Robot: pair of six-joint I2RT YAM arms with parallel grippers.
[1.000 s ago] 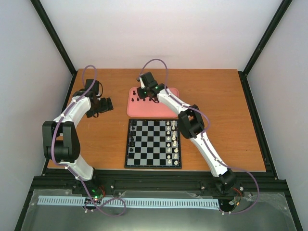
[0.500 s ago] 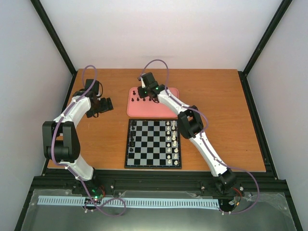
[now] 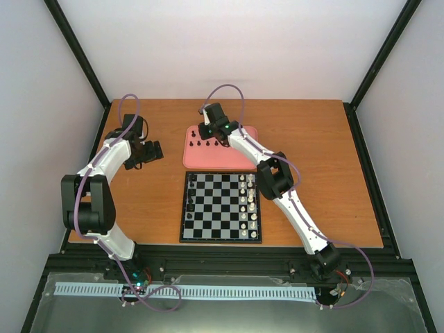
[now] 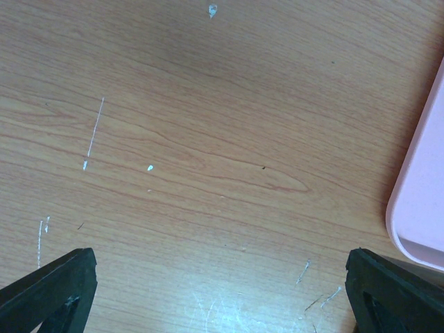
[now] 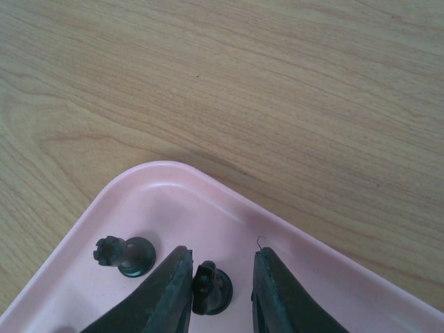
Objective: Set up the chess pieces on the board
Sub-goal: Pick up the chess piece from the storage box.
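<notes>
The board (image 3: 220, 208) lies in the middle of the table, with a few black chess pieces (image 3: 191, 201) on its left column and white pieces (image 3: 247, 205) along its right side. More black pieces (image 3: 198, 143) stand on the pink tray (image 3: 236, 156). My right gripper (image 3: 211, 136) hangs over the tray's far left corner. In the right wrist view it (image 5: 220, 260) is open around a small black piece (image 5: 210, 288) that stands close to the left finger (image 5: 170, 291), and a black rook (image 5: 125, 255) stands to the left. My left gripper (image 3: 149, 152) is open and empty over bare table (image 4: 222, 305).
The tray's rounded corner shows in the right wrist view (image 5: 173, 194) and its edge at the right of the left wrist view (image 4: 423, 201). Bare wooden table (image 3: 312, 159) lies right of the board. Black frame posts stand at the table's corners.
My right gripper has shifted slightly to the right over the tray's left corner. The left arm has not moved.
</notes>
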